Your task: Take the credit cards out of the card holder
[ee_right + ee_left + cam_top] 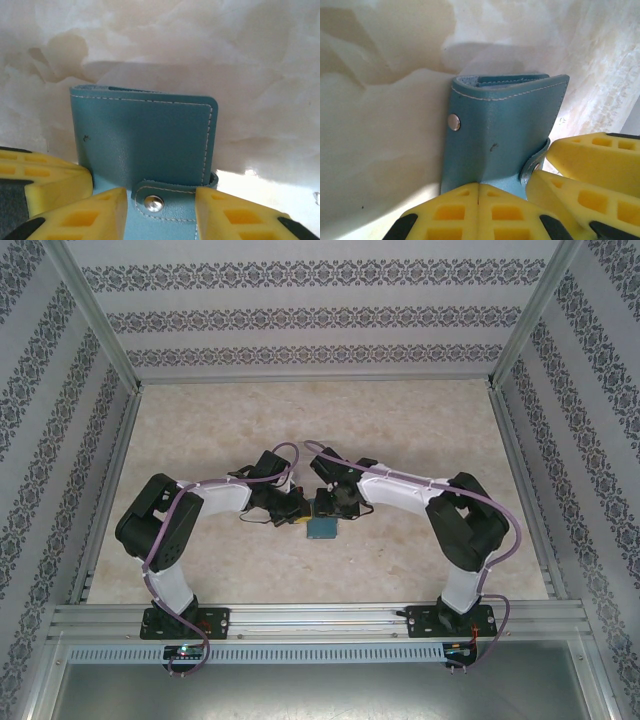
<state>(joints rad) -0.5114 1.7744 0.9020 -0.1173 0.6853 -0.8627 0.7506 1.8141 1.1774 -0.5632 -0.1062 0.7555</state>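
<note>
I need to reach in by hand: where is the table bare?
The far half of the table, between the arms and the back wall, is bare, as is the near strip between the two bases. The centre is crowded: left pincer and right pincer meet at the holder.

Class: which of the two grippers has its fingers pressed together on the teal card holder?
The left gripper: its yellow fingers meet, pinching the card holder's edge. The right gripper's fingers stand apart beside the strap tab.
</note>
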